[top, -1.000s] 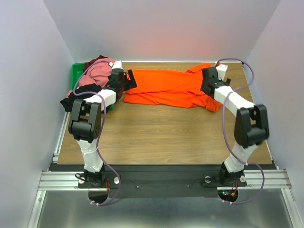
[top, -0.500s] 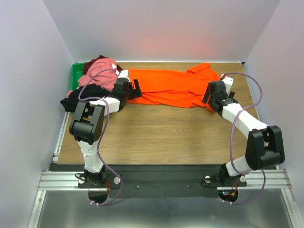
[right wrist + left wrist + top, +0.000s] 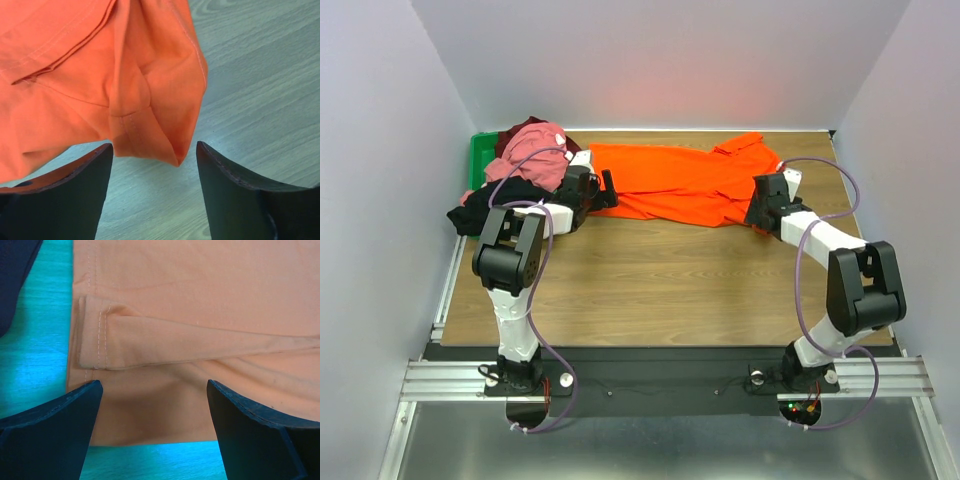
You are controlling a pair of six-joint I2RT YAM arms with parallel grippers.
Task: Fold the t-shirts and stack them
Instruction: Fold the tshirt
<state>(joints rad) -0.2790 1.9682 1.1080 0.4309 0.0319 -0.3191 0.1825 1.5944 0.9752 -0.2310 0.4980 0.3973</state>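
Note:
The bright orange t-shirt [image 3: 675, 185] lies spread across the far half of the table. My left gripper [image 3: 603, 192] is open at its left hem; in the left wrist view [image 3: 155, 400] the fingers straddle the folded hem corner [image 3: 100, 340] without touching. My right gripper [image 3: 758, 212] is open at the shirt's right front corner; in the right wrist view [image 3: 155, 160] the orange corner [image 3: 165, 135] hangs just ahead of the gap. Pink [image 3: 530, 150], dark maroon [image 3: 510, 138] and black [image 3: 490, 205] shirts are heaped at the far left.
A green plastic bin [image 3: 478, 160] stands under the shirt heap at the table's far left corner. Grey walls close in the back and both sides. The wooden table [image 3: 670, 280] runs bare from the shirt to the arms' bases.
My right arm has swung out and lowered, bringing its gripper to the shirt's right front corner. My left gripper shifted slightly down and toward me along the left hem. The shirt lies much as before.

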